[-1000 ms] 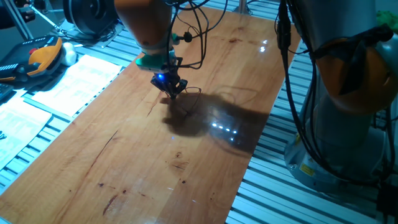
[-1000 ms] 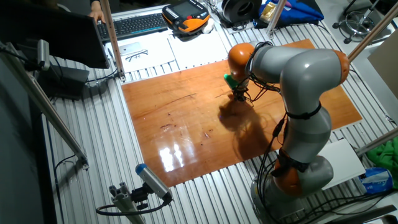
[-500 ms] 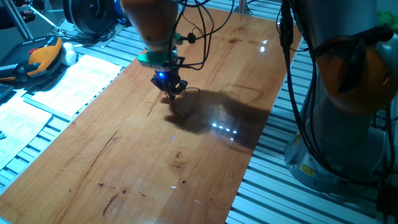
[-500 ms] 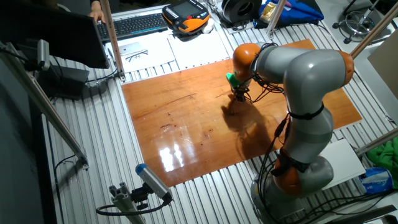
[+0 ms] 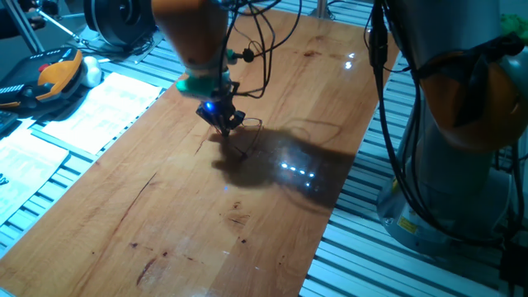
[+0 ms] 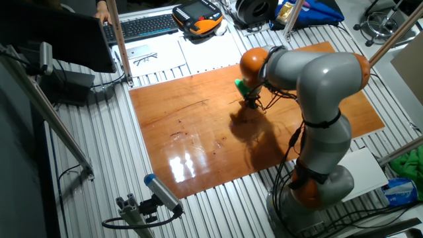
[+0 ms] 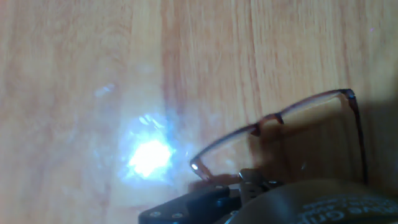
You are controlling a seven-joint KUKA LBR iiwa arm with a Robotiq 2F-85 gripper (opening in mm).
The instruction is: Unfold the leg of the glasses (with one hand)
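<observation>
While my hand (image 5: pixel 224 124) hangs low over the wooden table (image 5: pixel 165 223), just above centre in one fixed view, the glasses (image 5: pixel 246 139) lie right beside my fingertips, a thin wire outline running down and to the right of them on the board. From the hand view the frame (image 7: pixel 273 134) crosses the lower right of the picture, its front bar slanting upward to a corner near the right edge, with my dark finger (image 7: pixel 205 199) at the bottom edge close against it. Whether my fingers are pinching the wire or only resting near it I cannot tell (the tips are blurred and half out of the frame). I judge I am held this low and close so that a fingertip can catch a slim leg and swing it outward while the frame stays on the wood.

Bare board spreads on all sides, most of it toward the lower left. Papers (image 5: pixel 99 103) lie off the upper left edge, well apart, and the table's right edge is also well away.
</observation>
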